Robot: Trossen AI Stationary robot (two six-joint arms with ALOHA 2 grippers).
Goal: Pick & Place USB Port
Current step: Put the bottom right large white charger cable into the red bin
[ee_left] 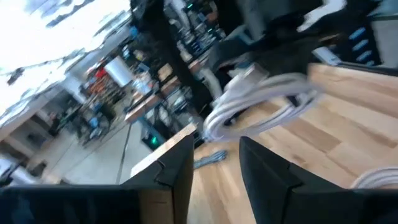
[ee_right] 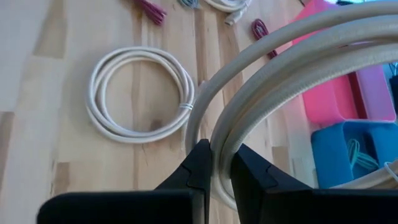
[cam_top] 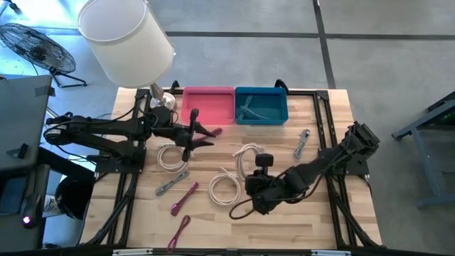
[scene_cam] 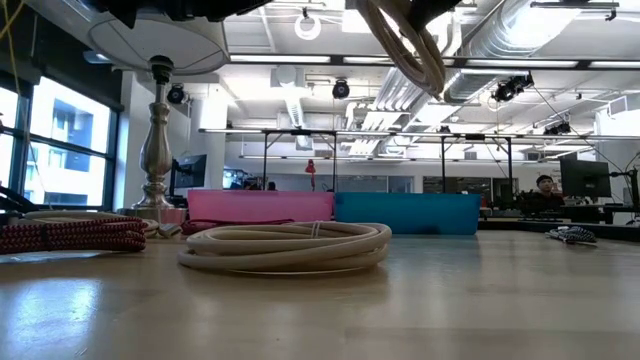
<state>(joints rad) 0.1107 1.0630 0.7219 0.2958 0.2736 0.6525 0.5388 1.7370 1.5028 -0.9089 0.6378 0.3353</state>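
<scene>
Right gripper (ee_right: 214, 163) is above the middle of the table (cam_top: 284, 227), fingers pinched on a cream cable coil (ee_right: 292, 68). The coil loops up out of the grip and hangs clear of the wood; in the low view it dangles (scene_cam: 405, 45) from the top edge, well above the tabletop.

Left gripper (cam_top: 202, 134) reaches in from the left, near the front edge of the pink bin (cam_top: 208, 104). In the left wrist view its fingers (ee_left: 177, 180) stand apart with a narrow gap and nothing between them. That view also shows the lifted coil (ee_left: 249, 102) farther off.

A second cream coil (cam_top: 225, 190) lies flat on the table, near the right arm. In the right wrist view it sits (ee_right: 140, 93) on bare wood, apart from the held coil. A third cream coil (cam_top: 170, 156) lies under the left arm.

Blue bin (cam_top: 261, 105) touches the pink bin's right side at the table's far edge; pale cables lie inside it.

Grey cable (cam_top: 173, 183) and two magenta cables (cam_top: 184, 198) lie on the left front of the table. Another grey cable (cam_top: 302, 142) lies right of centre, near the blue bin.

Lamp (cam_top: 128, 35) stands at the far left corner of the table.
</scene>
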